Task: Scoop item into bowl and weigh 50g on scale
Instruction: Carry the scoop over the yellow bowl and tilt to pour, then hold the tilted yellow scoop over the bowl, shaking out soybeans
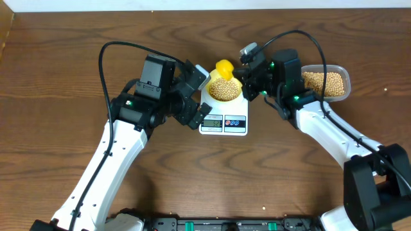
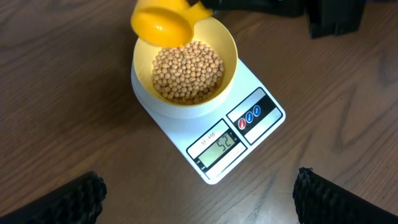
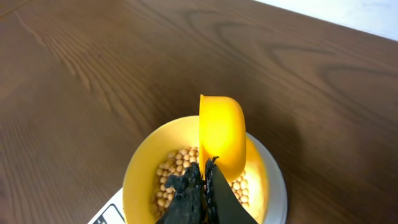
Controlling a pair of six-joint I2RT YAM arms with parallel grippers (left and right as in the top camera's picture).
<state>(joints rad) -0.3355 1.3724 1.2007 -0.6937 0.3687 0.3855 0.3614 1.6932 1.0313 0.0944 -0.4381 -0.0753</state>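
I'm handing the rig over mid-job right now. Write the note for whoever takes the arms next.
Left tool: open, empty, hovering near the scale's display end.
Right tool: shut on the yellow scoop, held tipped over the bowl.
Bowl sits on the scale, holding beans; the clear tub off to the right holds more.
Done: beans are in the bowl; display seems to read 52.
Left: probably take a few beans out, then recheck.

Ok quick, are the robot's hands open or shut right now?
The left gripper is open, holding nothing.
The right gripper is shut on the yellow scoop, over the bowl.
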